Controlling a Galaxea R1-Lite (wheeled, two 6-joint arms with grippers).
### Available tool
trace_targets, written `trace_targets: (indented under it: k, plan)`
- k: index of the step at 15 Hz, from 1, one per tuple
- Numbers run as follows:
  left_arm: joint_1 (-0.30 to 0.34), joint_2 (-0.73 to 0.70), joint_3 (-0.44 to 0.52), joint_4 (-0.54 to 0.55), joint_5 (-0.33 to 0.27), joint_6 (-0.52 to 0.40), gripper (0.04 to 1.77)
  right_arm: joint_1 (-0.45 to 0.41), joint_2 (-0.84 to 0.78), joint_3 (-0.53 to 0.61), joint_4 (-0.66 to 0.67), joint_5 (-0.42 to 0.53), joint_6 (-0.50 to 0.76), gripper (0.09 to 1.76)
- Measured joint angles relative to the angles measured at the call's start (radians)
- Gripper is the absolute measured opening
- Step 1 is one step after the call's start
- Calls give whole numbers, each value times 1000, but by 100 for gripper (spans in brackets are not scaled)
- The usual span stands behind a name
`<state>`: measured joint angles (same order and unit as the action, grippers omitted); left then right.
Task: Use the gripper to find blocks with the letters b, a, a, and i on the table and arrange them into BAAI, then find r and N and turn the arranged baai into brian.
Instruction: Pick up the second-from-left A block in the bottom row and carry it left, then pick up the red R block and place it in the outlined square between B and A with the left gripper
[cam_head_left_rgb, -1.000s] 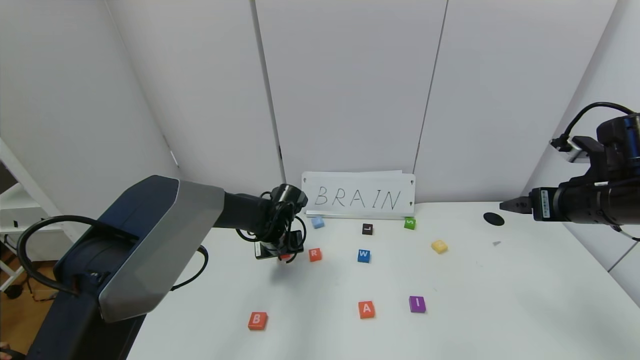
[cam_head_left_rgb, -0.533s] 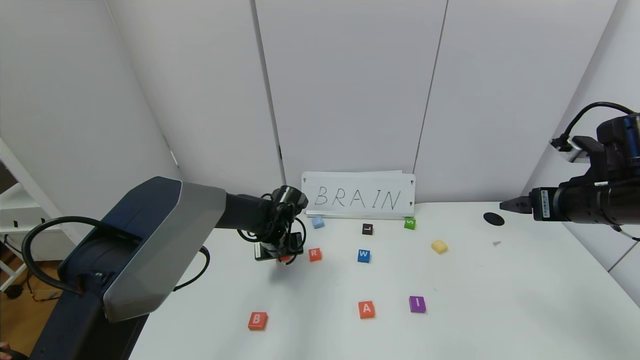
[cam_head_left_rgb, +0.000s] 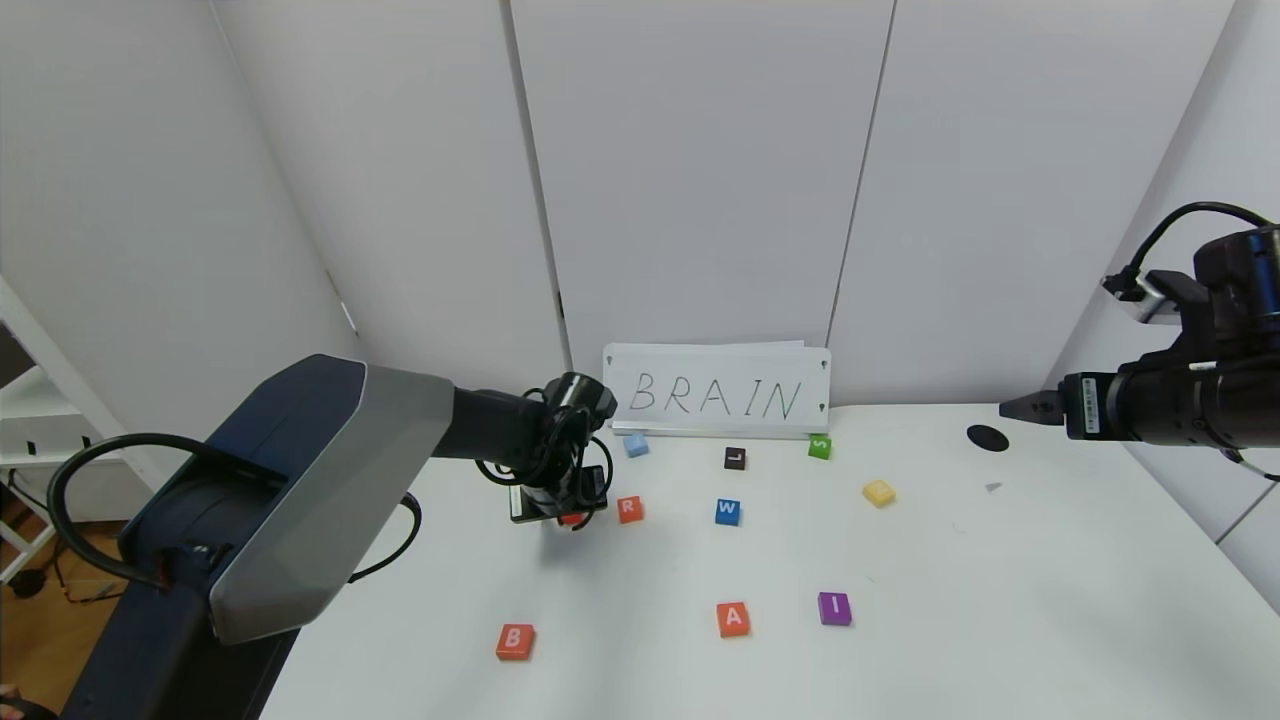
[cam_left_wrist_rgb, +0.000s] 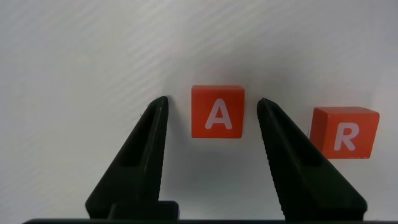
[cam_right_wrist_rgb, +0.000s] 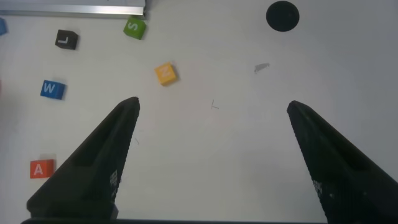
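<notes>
Your left gripper stands open astride an A block, gaps on both sides; R sits just beside. Your right gripper hangs open, empty, over bare table.

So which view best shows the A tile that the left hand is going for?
The left wrist view: the A tile sits in plain sight between the open left hand. The head view shows only an orange sliver under that hand; the right wrist view misses it.

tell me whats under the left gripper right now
An orange-red A block lies on the white table between the open fingers of the left gripper, untouched. In the head view the gripper hides most of it.
</notes>
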<state>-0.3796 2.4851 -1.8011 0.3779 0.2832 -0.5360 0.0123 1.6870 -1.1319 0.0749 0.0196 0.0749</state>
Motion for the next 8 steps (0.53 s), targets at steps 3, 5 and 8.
trace_targets:
  k: [3, 5, 8]
  plan:
    - [1, -4, 0, 0, 0, 0, 130, 0, 1, 0, 0, 0, 1, 171]
    - [1, -12, 1, 2, 0, -2, 139, -1, 1, -2, 0, 0, 1, 171]
    - [2, -37, 2, 17, 1, -2, 149, 0, 1, -3, 0, 0, 1, 171]
